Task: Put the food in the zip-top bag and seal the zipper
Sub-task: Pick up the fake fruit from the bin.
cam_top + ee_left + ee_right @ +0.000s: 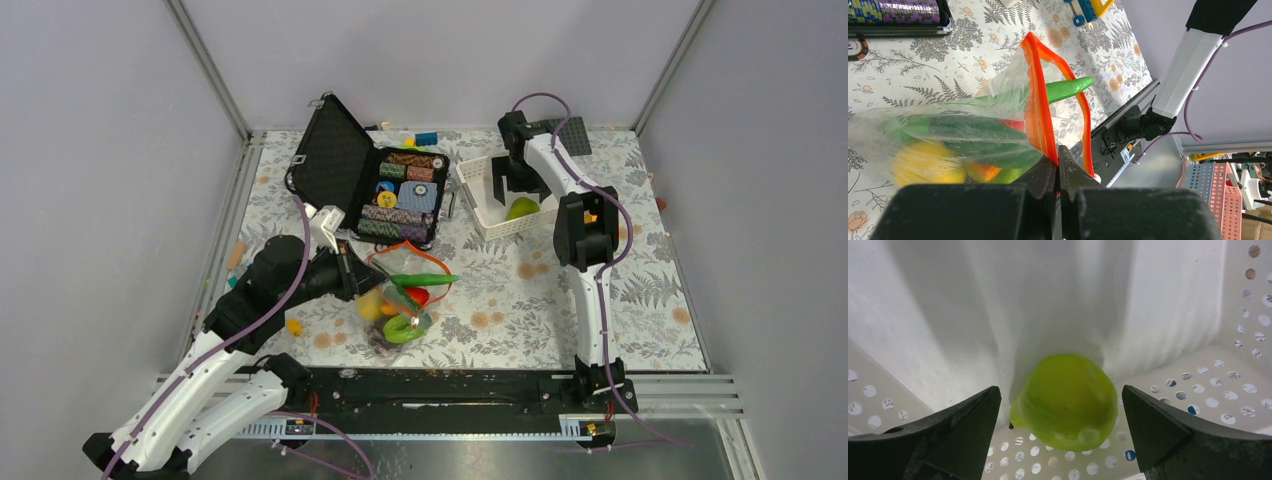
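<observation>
The zip-top bag point(398, 310) lies in front of the left arm with its mouth held open. It holds food: a green chili pepper point(425, 280) poking out of the mouth, yellow, red and green pieces. My left gripper point(350, 272) is shut on the orange zipper point(1038, 100) at one side of the mouth; the left gripper point(1058, 156) pinches that strip between its tips. My right gripper point(515, 185) reaches down into the white basket point(478, 200). The right gripper point(1060, 390) is open, one finger on each side of a green pear point(1063, 400), not touching it.
An open black case point(345, 165) with colourful chip stacks stands behind the bag. Toy bricks point(427, 138) lie at the back edge. A small yellow piece point(294, 326) lies on the table left of the bag. The basket's perforated wall point(1208, 385) surrounds the pear.
</observation>
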`<state>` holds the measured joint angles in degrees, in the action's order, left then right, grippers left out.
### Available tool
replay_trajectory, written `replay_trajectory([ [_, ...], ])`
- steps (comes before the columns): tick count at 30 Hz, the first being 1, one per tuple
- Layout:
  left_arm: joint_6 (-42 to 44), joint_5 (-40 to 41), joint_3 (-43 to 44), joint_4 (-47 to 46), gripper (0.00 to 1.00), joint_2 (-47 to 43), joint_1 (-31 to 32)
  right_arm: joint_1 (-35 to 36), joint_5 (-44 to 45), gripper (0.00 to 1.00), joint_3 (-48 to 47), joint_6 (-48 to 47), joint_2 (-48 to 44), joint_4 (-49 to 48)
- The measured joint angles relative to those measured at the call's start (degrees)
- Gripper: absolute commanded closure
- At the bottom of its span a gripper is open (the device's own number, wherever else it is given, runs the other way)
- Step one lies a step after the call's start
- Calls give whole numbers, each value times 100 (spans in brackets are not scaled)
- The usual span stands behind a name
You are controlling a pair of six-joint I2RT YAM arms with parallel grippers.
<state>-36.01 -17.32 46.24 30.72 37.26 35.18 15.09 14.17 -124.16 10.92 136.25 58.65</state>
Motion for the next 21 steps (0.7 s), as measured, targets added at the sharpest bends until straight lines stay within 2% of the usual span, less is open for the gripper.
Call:
replay_trajectory([
  [11, 4, 0, 0, 0, 99, 0, 0, -9, -330, 1, 295, -118, 0, 140],
  [18, 4, 0, 0, 0, 99, 0, 0, -9, -330, 6, 317, -210, 0, 269],
  [21, 4, 0, 0, -2, 99, 0, 0, -9, -339, 1, 317, -216, 0, 282],
])
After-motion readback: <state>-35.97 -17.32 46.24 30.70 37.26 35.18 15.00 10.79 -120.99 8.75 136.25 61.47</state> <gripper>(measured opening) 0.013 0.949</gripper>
